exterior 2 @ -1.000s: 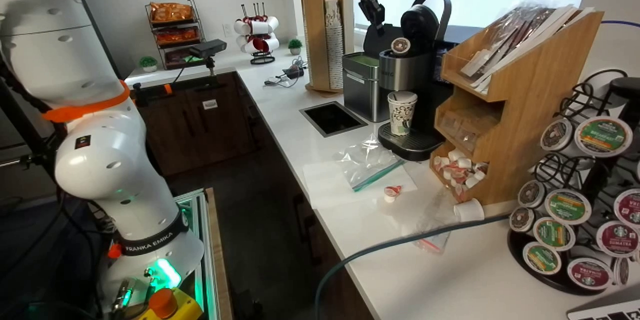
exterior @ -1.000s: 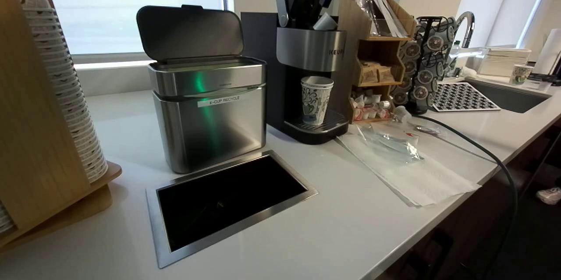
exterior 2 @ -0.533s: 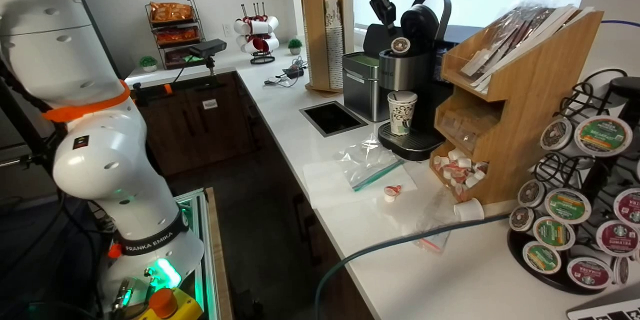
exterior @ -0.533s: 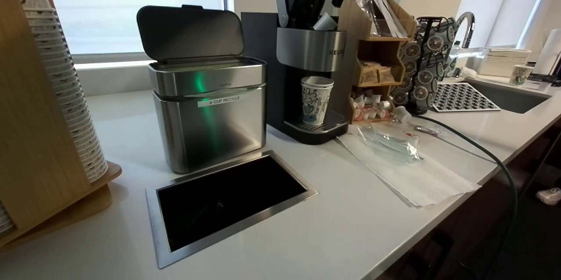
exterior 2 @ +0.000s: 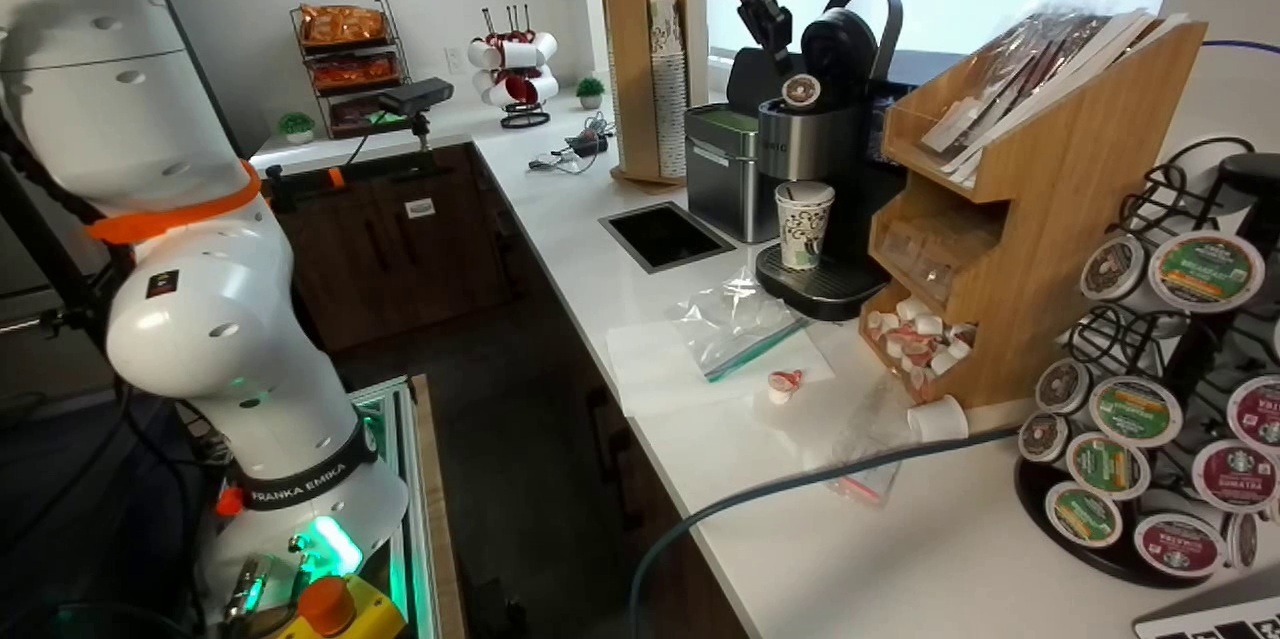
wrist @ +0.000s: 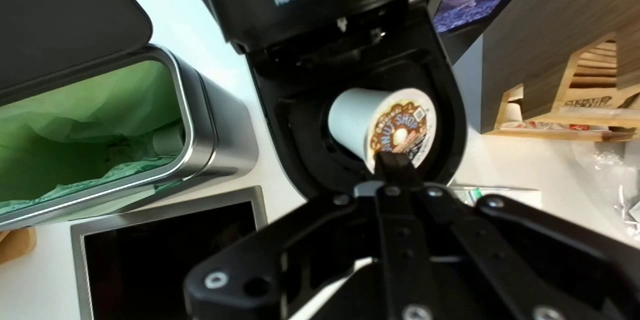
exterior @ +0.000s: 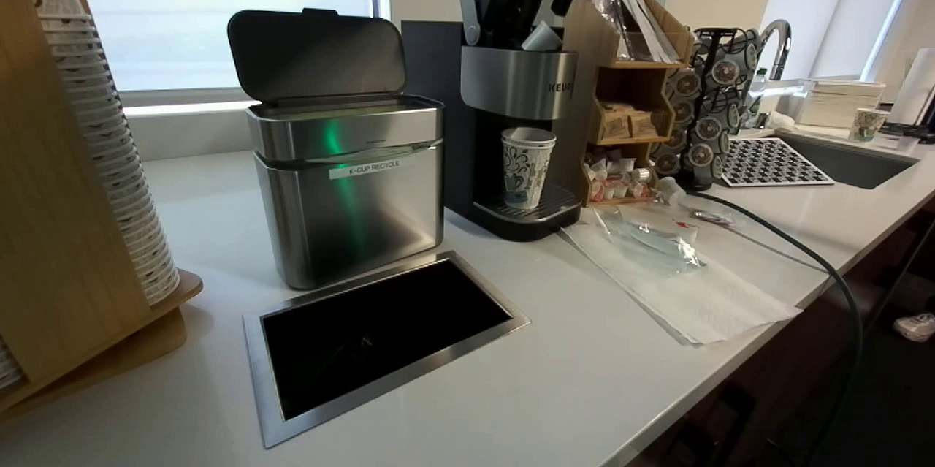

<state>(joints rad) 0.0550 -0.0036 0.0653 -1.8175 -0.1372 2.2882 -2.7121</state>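
1. Gripper (wrist: 395,165), one, mine: fingers together, narrow, holding nothing; tips near the rim of the pod (wrist: 385,124) (they overlap it in the wrist view, so I cannot swear whether they touch).
2. Pod, white, brown-printed top: tilted in the uncovered chamber of the coffee maker (exterior: 515,83), not upright.
3. Step in hand, by my judgement: working at the tilted pod from above, fingertips poised beside it.
4. Next move, by my judgement: a nudge calls for light, well-placed pressure at the rim; a pinch calls for parting my fingers first.
5. Bin (exterior: 350,211), steel, labelled for K-cup recycling, lid up: green liner (wrist: 125,94) inside, with a pale cup-like item (wrist: 167,140) near the end wall.
6. Paper cup (exterior: 527,178), patterned, upright on the drip tray (exterior 2: 820,304) below the chamber: contents not visible to me (the rim looks doubled, perhaps two nested).
7. Shelf (exterior 2: 1060,179), wooden, three tiers: long wrapped items (exterior 2: 1050,84) on top, brown packets (exterior: 616,122) in the middle, small creamer cups (exterior 2: 930,326) at the bottom.
8. Cup holder (exterior 2: 632,79), wooden: a tall stack of paper cups (exterior 2: 668,94).
9. Counter opening (exterior: 402,374), metal-framed, beside the bin: interior too dark to read.
10. Plastic bag (exterior 2: 740,319), clear, on a paper towel (exterior 2: 650,369): contents, if any, unreadable.
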